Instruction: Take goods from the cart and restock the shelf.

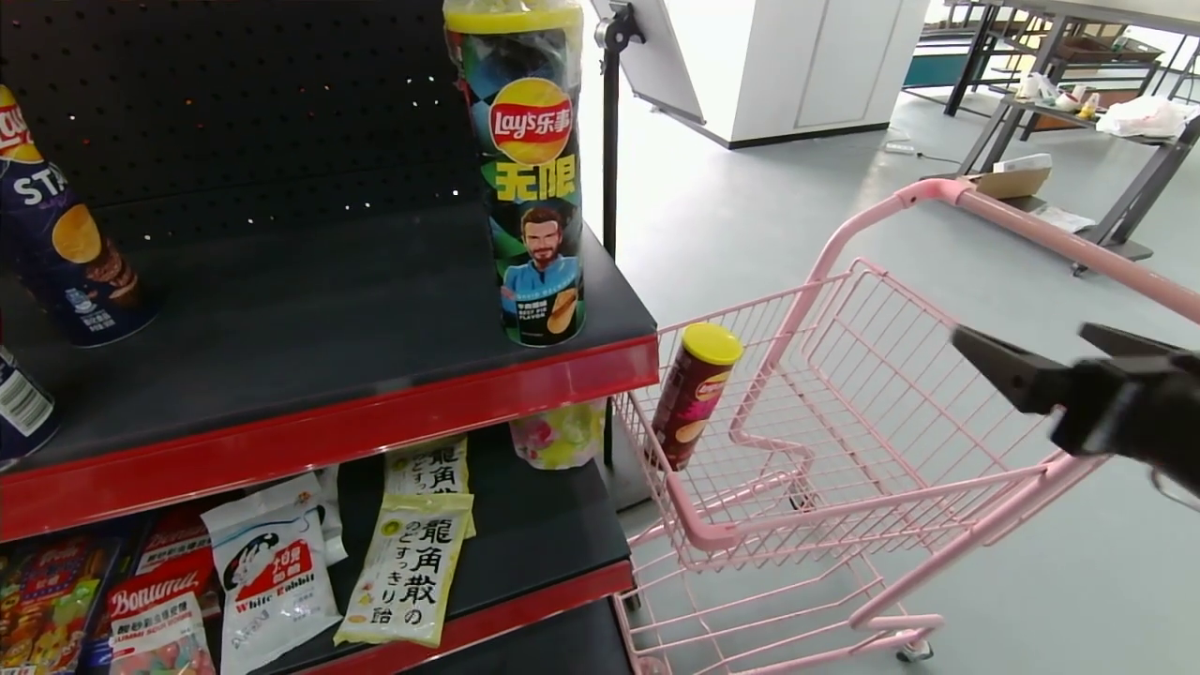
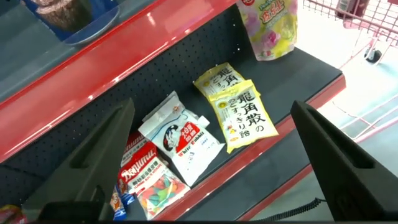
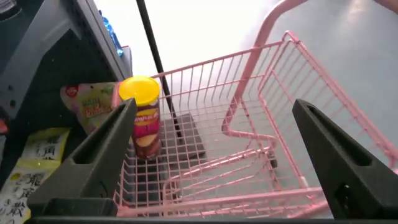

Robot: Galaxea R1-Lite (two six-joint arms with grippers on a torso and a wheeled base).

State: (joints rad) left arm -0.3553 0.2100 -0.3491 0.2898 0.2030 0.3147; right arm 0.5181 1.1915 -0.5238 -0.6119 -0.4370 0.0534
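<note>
A dark red chip can with a yellow lid (image 1: 692, 394) (image 3: 144, 124) stands leaning in the pink cart's (image 1: 844, 441) (image 3: 249, 81) corner nearest the shelf. My right gripper (image 1: 1020, 331) (image 3: 214, 104) hangs open and empty over the cart's right side, well apart from the can. On the upper shelf (image 1: 309, 319) stands a tall green-and-black chip can (image 1: 532, 178) near the right end, with a purple can (image 1: 70, 244) at the left. My left gripper (image 2: 212, 106) is open and empty in front of the lower shelf (image 2: 273, 155).
Candy bags lie on the lower shelf: white (image 1: 277, 572) (image 2: 183, 137), yellow (image 1: 412, 562) (image 2: 245, 115), red (image 2: 149, 180), and a pink-yellow pouch (image 1: 561, 436) (image 2: 272, 28). A black pole (image 1: 610, 141) stands between shelf and cart. Tables (image 1: 1078, 103) stand far right; open grey floor (image 1: 1078, 581) surrounds the cart.
</note>
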